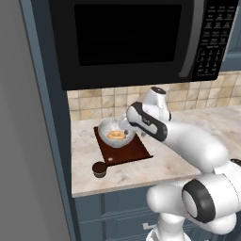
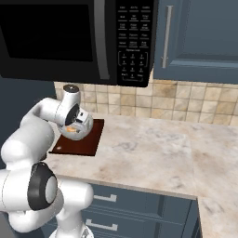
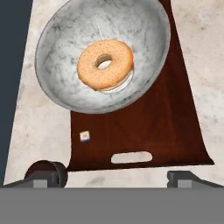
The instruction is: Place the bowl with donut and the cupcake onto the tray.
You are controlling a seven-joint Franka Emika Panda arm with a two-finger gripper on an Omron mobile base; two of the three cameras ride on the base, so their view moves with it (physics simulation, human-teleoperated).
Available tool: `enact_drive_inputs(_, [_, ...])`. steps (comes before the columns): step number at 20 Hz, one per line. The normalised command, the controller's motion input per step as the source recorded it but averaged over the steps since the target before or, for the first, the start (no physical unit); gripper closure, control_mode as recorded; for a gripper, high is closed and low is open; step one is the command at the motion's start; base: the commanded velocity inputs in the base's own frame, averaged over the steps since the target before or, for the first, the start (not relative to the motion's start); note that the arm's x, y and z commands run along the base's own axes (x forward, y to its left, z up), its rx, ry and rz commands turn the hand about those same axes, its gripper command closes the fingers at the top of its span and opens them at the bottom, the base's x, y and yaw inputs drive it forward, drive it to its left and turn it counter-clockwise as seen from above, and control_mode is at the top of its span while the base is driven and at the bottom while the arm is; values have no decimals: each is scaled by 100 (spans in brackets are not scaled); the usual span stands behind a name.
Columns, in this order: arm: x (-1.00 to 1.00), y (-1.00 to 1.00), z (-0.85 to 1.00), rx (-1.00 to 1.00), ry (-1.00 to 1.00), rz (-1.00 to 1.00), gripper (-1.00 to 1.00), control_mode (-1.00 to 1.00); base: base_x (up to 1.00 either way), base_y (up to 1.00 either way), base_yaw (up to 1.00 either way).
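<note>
Beige marbled stone forms the surface under a black microwave, its keypad writing too small to read. Claw fingertips stand apart, empty. Beyond sits the glossy grey bowl holding the speckled donut, on the slotted reddish-brown tray. Dark cupcake rests just off the tray's slot end.

The bench carries one tray, one bowl, one donut, one cupcake and one small whitish cube — five things, each of its own kind. One microwave hangs above — and one cabinet door beside it has a single handle.
</note>
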Motion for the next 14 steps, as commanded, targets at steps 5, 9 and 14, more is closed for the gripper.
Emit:
enact_drive_inputs(5, [-59,22,15,-15,0,13,-100,-100,0,0,0])
enact_drive_inputs(9, [-46,34,13,-13,0,14,-100,-100,0,0,0])
enact_drive_inputs(14, [-30,38,9,-6,1,16,-100,-100,0,0,0])
